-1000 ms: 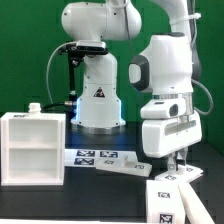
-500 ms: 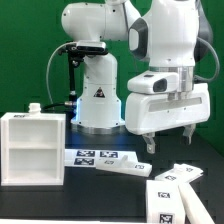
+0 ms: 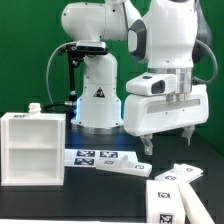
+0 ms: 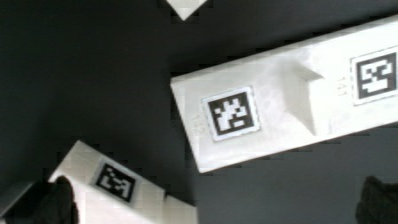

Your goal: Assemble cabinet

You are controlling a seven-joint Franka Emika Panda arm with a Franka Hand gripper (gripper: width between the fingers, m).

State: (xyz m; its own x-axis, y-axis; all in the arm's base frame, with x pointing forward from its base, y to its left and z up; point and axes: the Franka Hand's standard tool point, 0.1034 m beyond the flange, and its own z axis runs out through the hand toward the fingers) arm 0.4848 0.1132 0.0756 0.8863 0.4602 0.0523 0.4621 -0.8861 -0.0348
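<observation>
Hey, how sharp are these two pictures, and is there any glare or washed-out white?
Exterior view: fairly sharp and evenly lit, though the cabinet has bright white faces with little shading, and a blue glow shows beside the robot base. Wrist view: fairly sharp, the tagged white panel has clean edges and readable tag patterns; no glare.

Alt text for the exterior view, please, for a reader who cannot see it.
A white robot arm holds its open, empty gripper above loose white tagged panels on a black table; the white cabinet stands at the exterior view's left.
</observation>
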